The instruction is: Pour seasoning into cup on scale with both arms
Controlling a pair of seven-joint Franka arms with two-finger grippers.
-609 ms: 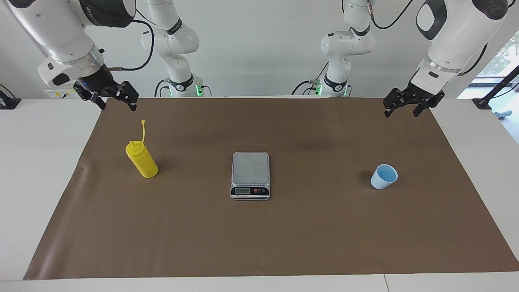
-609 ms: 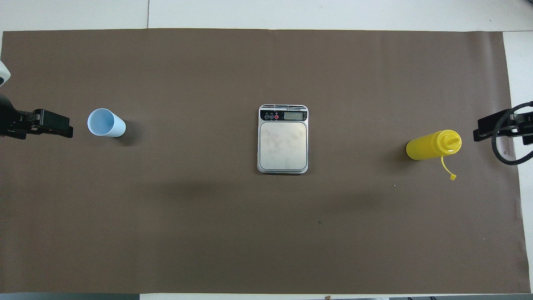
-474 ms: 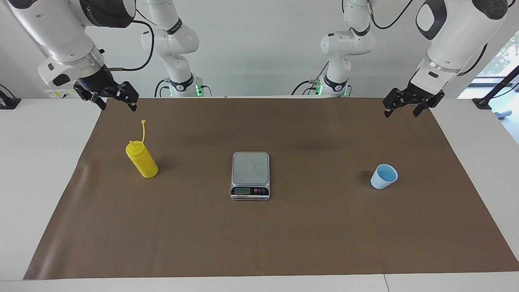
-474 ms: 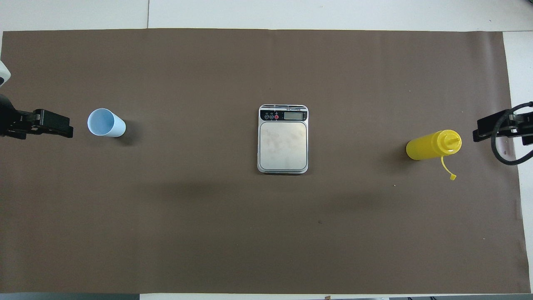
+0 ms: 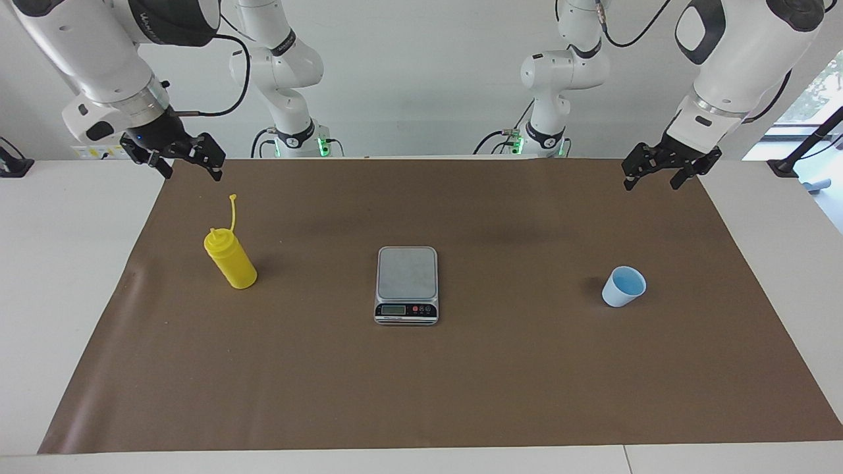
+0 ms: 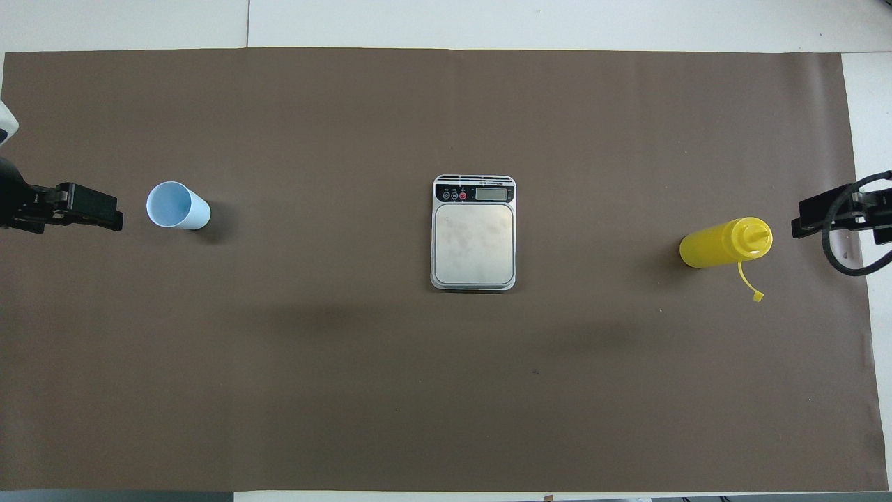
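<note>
The yellow seasoning bottle (image 5: 230,261) stands upright on the brown mat toward the right arm's end, its cap strap sticking up; it also shows in the overhead view (image 6: 722,242). The light-blue cup (image 5: 623,286) stands upright and empty toward the left arm's end (image 6: 175,205). The silver scale (image 5: 407,283) sits mid-mat with a bare platform (image 6: 474,234). My right gripper (image 5: 192,172) (image 6: 808,220) is open and empty, raised over the mat's edge beside the bottle. My left gripper (image 5: 652,183) (image 6: 104,216) is open and empty, raised over the mat's edge beside the cup.
The brown mat (image 5: 461,395) covers most of the white table (image 5: 66,296). The arms' white bases (image 5: 290,72) (image 5: 560,72) stand at the robots' end of the table. Nothing else lies on the mat.
</note>
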